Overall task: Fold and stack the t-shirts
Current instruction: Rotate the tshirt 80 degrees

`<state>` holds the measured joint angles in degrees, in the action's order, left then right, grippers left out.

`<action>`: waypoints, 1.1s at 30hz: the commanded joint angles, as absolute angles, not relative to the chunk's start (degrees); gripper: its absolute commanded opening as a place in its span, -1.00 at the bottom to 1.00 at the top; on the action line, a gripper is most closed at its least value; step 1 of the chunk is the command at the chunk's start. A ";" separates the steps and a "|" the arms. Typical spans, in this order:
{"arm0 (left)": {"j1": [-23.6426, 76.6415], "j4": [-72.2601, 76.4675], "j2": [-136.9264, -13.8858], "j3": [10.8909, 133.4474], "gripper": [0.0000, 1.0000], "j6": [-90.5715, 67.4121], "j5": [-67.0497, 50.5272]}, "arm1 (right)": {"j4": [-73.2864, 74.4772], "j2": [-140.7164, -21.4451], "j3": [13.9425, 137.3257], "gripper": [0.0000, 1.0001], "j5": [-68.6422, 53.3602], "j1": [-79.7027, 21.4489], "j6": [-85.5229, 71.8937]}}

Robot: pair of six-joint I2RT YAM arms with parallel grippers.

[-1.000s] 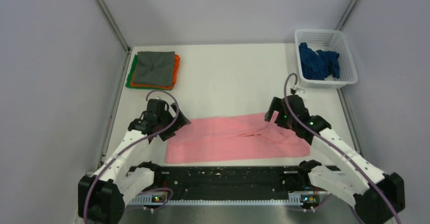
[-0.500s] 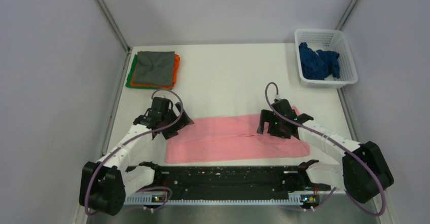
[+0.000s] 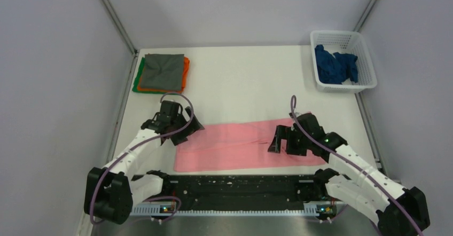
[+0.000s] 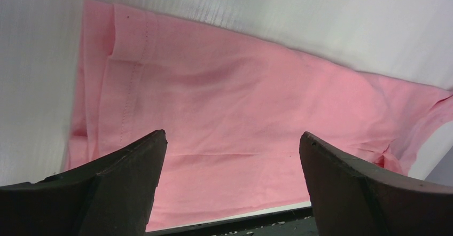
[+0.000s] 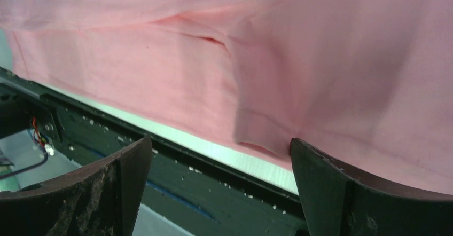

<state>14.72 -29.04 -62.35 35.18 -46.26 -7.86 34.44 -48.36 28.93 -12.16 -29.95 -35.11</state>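
Since a second ago the right claw (image 3: 273, 141) has swung from the far right edge of the pink shirt (image 3: 235, 146) inward over its right half, while the left claw (image 3: 188, 131) has barely shifted beside the far left corner; both hang wide open, holding nothing. Grey, orange and green shirts sit folded in a stack (image 3: 161, 71) at the far left of the worktop (image 3: 240, 81), so three look done. Pink lies as a long band near the front edge, not yet folded across or stacked, and the blue shirt (image 3: 334, 65) waits crumpled in the basket (image 3: 370, 70)
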 commanded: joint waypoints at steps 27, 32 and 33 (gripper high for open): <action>24.14 -23.89 -76.03 39.05 0.97 -42.36 -13.42 | 8.67 -90.54 44.42 0.97 -6.93 -16.95 -33.79; 27.88 -18.03 -77.64 35.86 0.98 -46.51 -16.23 | 11.31 -107.70 66.26 0.97 -5.75 -16.37 -23.60; 28.82 -16.62 -78.13 35.26 0.97 -47.51 -16.85 | 12.84 -111.23 71.14 0.97 -5.96 -16.41 -21.97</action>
<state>25.91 -23.68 -76.66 37.67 -44.12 -13.69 12.97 -100.03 59.22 -10.63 -17.52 -33.08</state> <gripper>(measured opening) 0.986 0.985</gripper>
